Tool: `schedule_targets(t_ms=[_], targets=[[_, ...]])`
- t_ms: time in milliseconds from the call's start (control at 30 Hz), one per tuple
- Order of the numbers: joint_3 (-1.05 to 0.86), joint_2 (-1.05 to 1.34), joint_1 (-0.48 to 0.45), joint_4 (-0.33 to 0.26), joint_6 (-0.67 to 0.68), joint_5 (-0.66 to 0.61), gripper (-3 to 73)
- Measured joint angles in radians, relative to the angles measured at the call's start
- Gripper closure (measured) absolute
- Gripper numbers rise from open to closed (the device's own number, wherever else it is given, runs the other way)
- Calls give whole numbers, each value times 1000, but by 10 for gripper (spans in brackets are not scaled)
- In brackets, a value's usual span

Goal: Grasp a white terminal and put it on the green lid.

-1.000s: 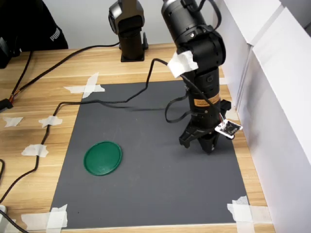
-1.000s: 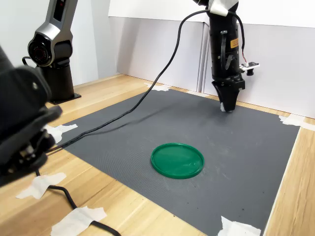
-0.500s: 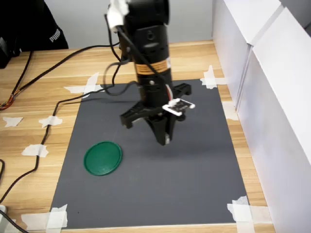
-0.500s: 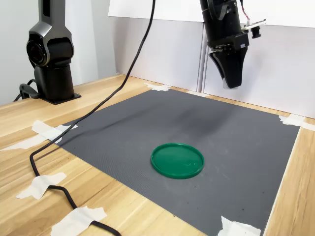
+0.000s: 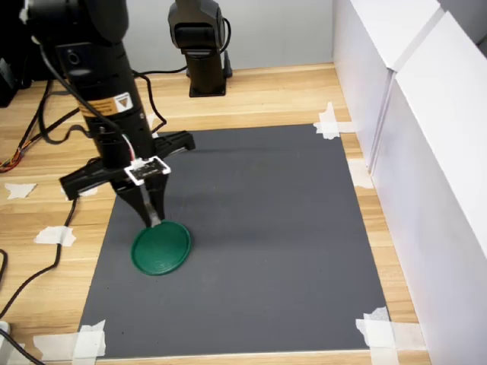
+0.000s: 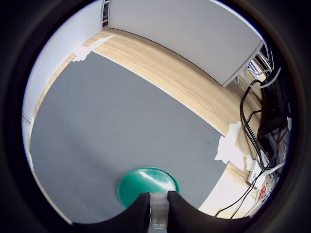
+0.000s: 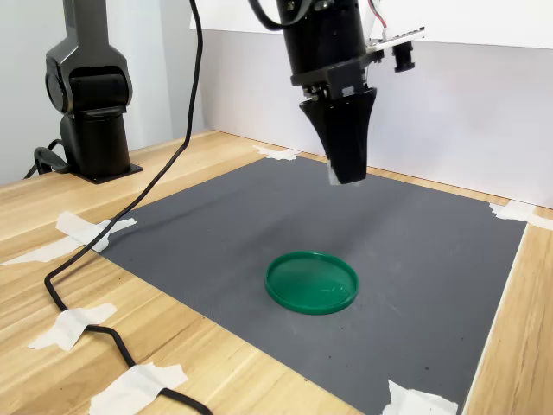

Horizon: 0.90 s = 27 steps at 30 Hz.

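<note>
In both exterior views the gripper [image 5: 154, 220] hangs point-down above the green lid [image 5: 160, 247], which lies flat on a dark grey mat [image 5: 266, 251] toward the first exterior view's left, on the wooden desk [image 5: 281, 91]. The wrist view shows the white terminal [image 6: 158, 212] clamped between the two fingers [image 6: 140, 209], with the green lid just beyond it.

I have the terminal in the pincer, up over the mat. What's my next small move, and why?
Probably lower straight toward the green lid. The pincer holds the white terminal well above the lid, and the wrist view shows the lid just beyond the tips, so a slight nudge forward may help centre it.
</note>
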<state>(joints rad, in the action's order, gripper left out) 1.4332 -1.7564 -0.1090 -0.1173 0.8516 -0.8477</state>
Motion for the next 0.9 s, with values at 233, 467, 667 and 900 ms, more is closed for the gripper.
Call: schedule_targets(t_ms=[233, 467, 667, 900], targets=[[-124, 1, -12, 15, 73, 97, 614], [-205, -2, -12, 22, 84, 213, 614], [-205, -43, -12, 40, 74, 241, 614], [-205, -86, -12, 42, 72, 249, 614]])
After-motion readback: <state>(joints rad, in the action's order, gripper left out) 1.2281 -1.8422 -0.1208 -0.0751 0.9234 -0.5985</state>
